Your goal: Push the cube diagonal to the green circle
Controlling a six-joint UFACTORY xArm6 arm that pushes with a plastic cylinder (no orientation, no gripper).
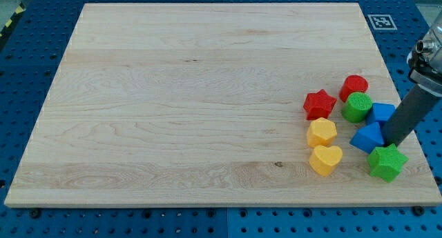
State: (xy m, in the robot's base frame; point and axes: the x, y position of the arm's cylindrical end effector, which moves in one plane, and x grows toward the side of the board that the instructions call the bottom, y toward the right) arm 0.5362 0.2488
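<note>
The green circle [358, 107] sits near the board's right edge, just below the red cylinder [354, 86]. A blue cube [381, 114] lies right of the green circle, partly hidden by my rod. A second blue block [367, 137] lies below it. My tip [392, 141] rests just right of that lower blue block, touching or nearly touching it, below the blue cube and above the green star [387, 161].
A red star [319, 104] lies left of the green circle. A yellow hexagon [322, 132] and a yellow heart [326, 159] lie below it. The wooden board's [173, 93] right edge is close to the cluster.
</note>
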